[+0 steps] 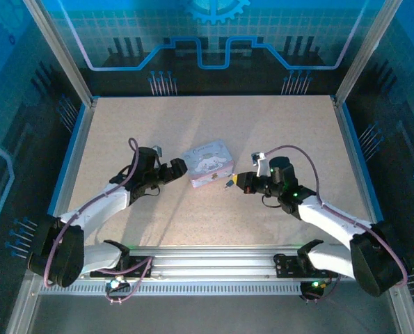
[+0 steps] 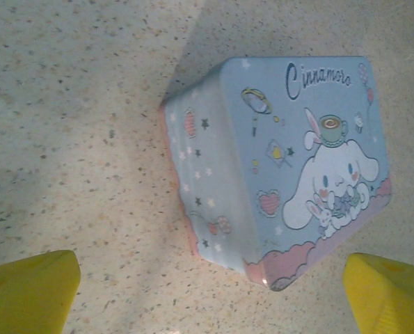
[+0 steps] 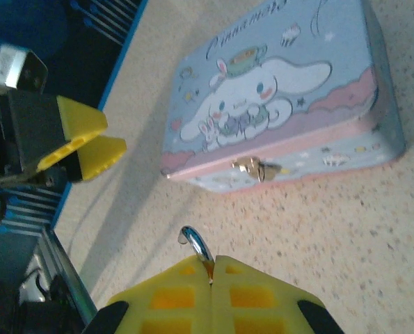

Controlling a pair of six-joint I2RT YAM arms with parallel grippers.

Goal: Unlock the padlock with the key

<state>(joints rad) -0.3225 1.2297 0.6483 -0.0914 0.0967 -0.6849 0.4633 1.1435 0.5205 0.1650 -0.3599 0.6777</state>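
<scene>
**At the tin's front clasp: padlock pinched in the right jaws**

On the front wall of the Cinnamoroll tin (image 3: pixel 283 90), midway along its pink band, I see the latch (image 3: pixel 257 168), a tiny brass-toned piece with no padlock on it. The tin lies flat on the speckled table (image 1: pixel 262 125) between my two arms. My right gripper (image 3: pixel 212 268) is closed tight, and a thin silvery loop pokes out from between its pads. I take that for the padlock's open, hooked shackle. It sits near the latch but apart from it. My left gripper (image 2: pixel 208 296) stands wide open and empty, with the tin's left end just ahead of its yellow fingers (image 2: pixel 26 296), not touching.

I judge the padlock to be stiff, light, slippery metal. The tin may slide if pushed, so I would brace the tin across its side walls with the left jaws. The padlock wants holding by its body, shackle free; a piece this small could twist or slip between the pads.
</scene>
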